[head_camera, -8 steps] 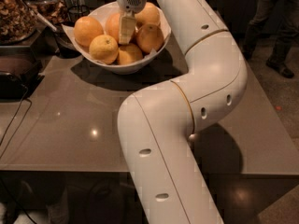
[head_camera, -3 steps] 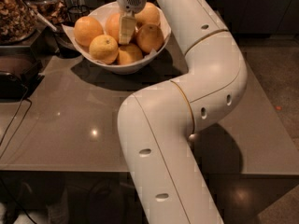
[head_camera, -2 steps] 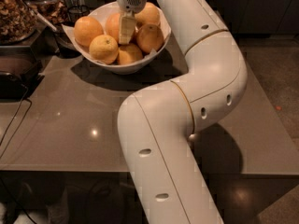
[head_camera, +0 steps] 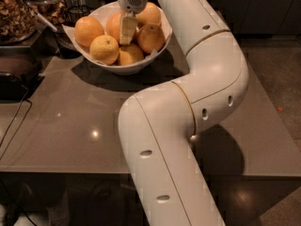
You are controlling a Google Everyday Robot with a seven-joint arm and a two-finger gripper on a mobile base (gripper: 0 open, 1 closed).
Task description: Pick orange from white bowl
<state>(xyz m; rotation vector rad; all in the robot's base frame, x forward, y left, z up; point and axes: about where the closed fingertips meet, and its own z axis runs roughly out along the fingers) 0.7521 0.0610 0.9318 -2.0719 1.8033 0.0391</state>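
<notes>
The white bowl [head_camera: 128, 69] stands at the back of the grey table [head_camera: 66, 126] and holds several oranges. One orange [head_camera: 88, 29] lies at the left, one [head_camera: 104, 48] at the front left, one [head_camera: 150, 37] at the right. My gripper [head_camera: 126, 30] reaches straight down into the middle of the bowl among the oranges, next to a half-hidden orange [head_camera: 114, 25]. My white arm curves from the front of the view up to the bowl and hides part of the bowl's back rim.
Dark containers of nuts [head_camera: 16, 13] stand at the back left, close to the bowl. A black device [head_camera: 16, 76] with a cable [head_camera: 14, 121] sits at the left edge. The table's front edge runs across the lower part of the view.
</notes>
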